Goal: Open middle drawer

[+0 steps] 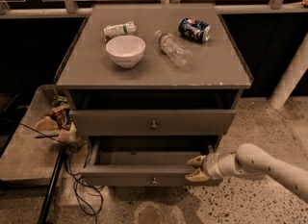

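Camera view: looks down on a grey-brown cabinet point(153, 74) standing on a speckled floor point(250, 204).

Cabinet top, left to right:
- small white-and-green package point(120, 29), lying on its side near the back
- white bowl point(125, 51), upright, just in front of the package
- clear plastic bottle point(173, 48), on its side, near the middle
- blue drink can point(194, 29), on its side, toward the back right
- none of these items touch each other.

Below the top sits a dark recess. Under it is a tall drawer front point(120, 122) with a round knob point(154, 125) at centre; it sits flush and closed.

The middle drawer point(130, 175) is the next one down. It is pulled out toward the camera, and its shallow box shows behind the long flat front. Its small metal knob point(154, 180) is at the centre of the panel.

The gripper point(190, 168) is at the right end of that front panel. It reaches in from the right on a white arm point(269, 164). Its two tan fingers point(197, 160) are spread apart, one at the panel's top edge and the other lower against the front face. Whether the pads actually press the wood cannot be told.

Left of the cabinet is a low slab point(24, 160) with a small heap of mixed objects point(60, 117) on its far corner. Black cables point(82, 189) trail from there to the floor beside the drawer. A pale post point(288, 74) leans at the right edge.
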Controlling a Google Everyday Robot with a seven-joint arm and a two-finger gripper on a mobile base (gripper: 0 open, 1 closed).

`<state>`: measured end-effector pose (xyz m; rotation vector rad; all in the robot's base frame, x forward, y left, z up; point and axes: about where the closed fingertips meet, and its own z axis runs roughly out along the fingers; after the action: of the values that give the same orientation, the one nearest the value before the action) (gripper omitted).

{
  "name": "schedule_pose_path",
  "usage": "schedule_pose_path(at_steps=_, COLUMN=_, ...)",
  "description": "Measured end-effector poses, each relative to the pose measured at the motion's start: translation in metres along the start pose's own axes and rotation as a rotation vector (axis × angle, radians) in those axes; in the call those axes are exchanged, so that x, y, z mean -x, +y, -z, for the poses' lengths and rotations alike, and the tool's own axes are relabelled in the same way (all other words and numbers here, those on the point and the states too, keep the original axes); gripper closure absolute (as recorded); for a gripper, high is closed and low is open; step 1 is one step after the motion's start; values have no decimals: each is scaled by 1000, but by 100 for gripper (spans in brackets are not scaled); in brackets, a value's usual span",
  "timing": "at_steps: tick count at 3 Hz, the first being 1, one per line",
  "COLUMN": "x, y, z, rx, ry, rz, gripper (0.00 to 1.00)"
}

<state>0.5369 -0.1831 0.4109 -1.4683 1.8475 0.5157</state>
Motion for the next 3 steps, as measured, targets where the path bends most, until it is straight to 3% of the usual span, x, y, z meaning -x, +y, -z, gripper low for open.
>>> schedule_pose_path(at_steps=1, x=0, y=0, z=0, rx=0, ry=0, rz=0, gripper=84)
schedule_pose_path(at_steps=2, x=-5, y=8, z=3, rx=-6, ry=1, rz=-4, gripper=100)
schedule_pose_path(at_steps=3, x=-3, y=8, z=4, rx=-6, ry=1, rz=-3, gripper=100)
